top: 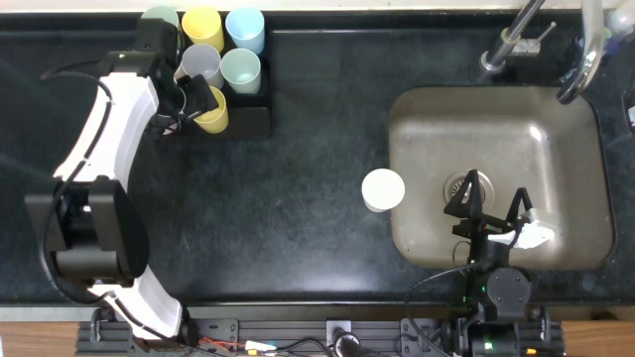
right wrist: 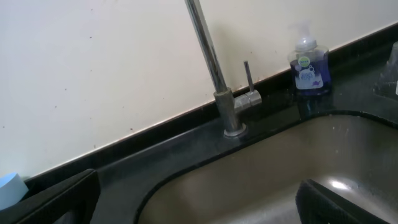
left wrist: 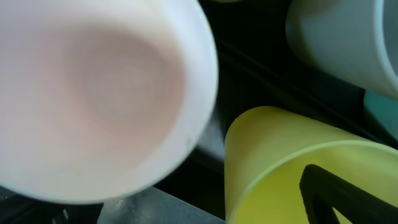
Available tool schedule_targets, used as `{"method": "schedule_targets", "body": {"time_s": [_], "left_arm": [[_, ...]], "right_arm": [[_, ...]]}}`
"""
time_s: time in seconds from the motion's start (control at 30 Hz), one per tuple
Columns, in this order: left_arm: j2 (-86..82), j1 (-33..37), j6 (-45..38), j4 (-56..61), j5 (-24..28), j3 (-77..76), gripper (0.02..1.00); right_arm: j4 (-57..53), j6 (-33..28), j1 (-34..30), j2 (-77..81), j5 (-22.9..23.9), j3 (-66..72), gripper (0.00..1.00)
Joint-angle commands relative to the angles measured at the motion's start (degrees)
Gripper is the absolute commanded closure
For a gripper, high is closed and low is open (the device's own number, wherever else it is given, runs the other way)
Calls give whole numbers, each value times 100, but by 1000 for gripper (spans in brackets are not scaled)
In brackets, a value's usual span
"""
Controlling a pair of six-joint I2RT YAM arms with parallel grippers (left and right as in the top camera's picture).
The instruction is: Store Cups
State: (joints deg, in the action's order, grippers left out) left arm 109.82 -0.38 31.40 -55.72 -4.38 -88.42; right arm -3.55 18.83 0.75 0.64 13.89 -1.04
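Has let go of yellow cup (top: 211, 109), left jaws open, one finger (left wrist: 336, 186) inside the wall; cup stands in black rack (top: 250, 119). It stands just beside pale cup (left wrist: 93, 93), with teal cup (top: 240, 69) beyond. Holds right jaws wide apart and empty over sink (top: 566, 129), presumably parked clear. Notes white cup (top: 383, 189) on table (top: 298, 218), near right jaws, well apart from left jaws, not yet stored.
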Motion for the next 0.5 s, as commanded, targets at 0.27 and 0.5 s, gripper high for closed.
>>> {"method": "schedule_targets", "body": {"time_s": [0.27,0.5], "left_arm": [[-1412,-4,-4,-356,-28,44,18],[-2776,2,-4,-1307,-407,50,18]], "right_arm": [[37,-17,-13,-44,11,68,5],[37,-17,-13,-44,13,68,3]]}}
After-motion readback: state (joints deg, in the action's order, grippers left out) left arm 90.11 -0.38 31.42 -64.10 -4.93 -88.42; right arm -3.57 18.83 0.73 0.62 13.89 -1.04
